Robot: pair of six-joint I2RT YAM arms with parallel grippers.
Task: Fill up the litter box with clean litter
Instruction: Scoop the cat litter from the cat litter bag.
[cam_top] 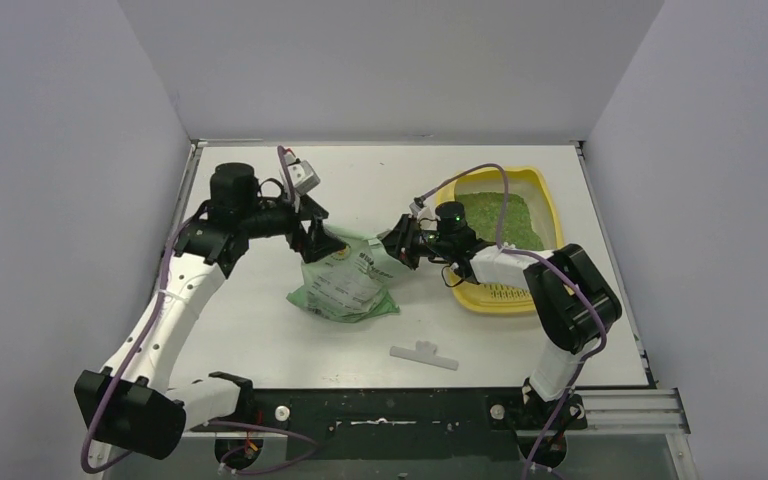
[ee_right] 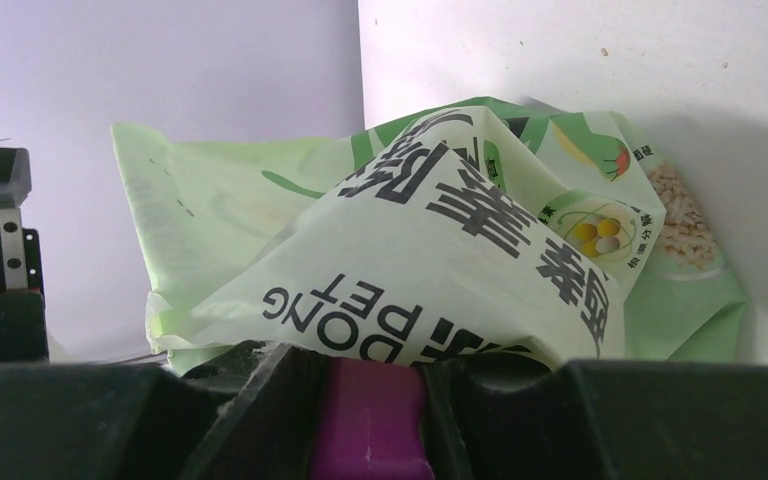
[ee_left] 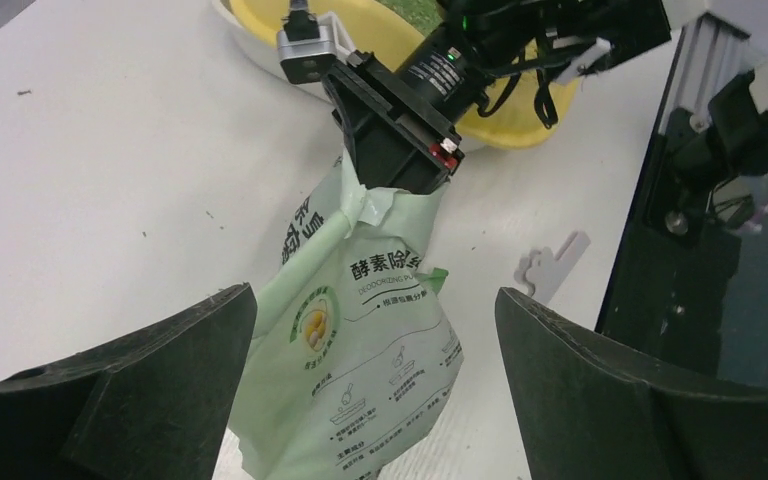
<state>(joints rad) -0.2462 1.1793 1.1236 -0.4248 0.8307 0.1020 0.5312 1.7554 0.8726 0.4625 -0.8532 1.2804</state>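
"A home, or somewhere else?"

"A robotics lab, set up as a test cell. The white table (cam_top: 260, 335) is boxed in by plain grey panels (cam_top: 60, 200) at 9, 12 and 3 o'clock."

"What else says lab?"

"Two robot arms (cam_top: 175, 300) are bolted to a black base rail (cam_top: 390, 410) at 6 o'clock. Purple cables (cam_top: 95, 455) trail from them, and bare aluminium extrusion (cam_top: 630, 408) shows at 5 o'clock. The yellow litter box (cam_top: 548, 195) at 2 o'clock sits on that bench, not on a floor."
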